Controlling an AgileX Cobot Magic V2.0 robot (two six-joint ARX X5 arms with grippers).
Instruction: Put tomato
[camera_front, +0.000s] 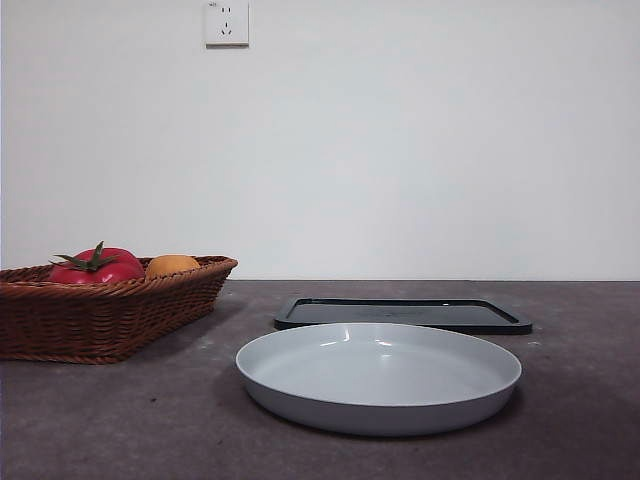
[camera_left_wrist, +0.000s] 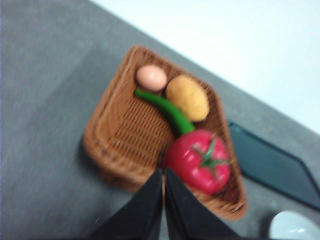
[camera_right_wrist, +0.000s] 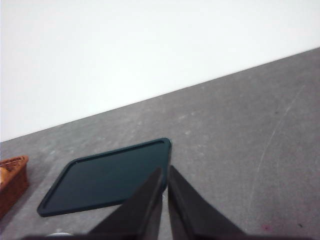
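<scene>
The tomato lies in the wicker basket beside a green pepper, an orange fruit and a pale egg. The left pincer hangs short of the basket, jaws together. The right pincer, jaws together, hangs well short of the dark tray. A grey plate sits on the table.

A plain, unmarked white wall fills the space behind the table, evenly lit with no hard shadows. High on it sits a white square plastic wall socket, just left of centre. Below, the dark grey, faintly mottled matte tabletop runs to the wall's base, carrying pale scuffs and soft reflections.
</scene>
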